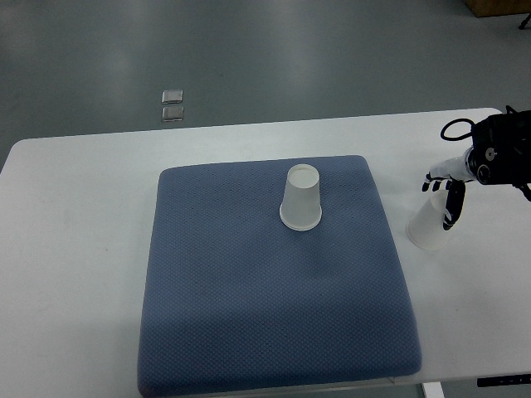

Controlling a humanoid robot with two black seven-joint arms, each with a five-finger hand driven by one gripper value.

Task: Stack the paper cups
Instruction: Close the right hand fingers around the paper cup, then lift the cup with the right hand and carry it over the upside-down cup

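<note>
One white paper cup (301, 198) stands upside down on the blue mat (249, 315), near the mat's far middle. A second white paper cup (426, 225) sits off the mat on the white table, to the right. My right hand (449, 199) reaches in from the right edge and its black and white fingers (454, 211) are open at the top of this second cup. The left arm does not show.
The white table (75, 249) carries the blue mat in its middle. Two small clear squares (172, 105) lie on the grey floor beyond the far table edge. A brown box corner (498, 7) shows at the top right.
</note>
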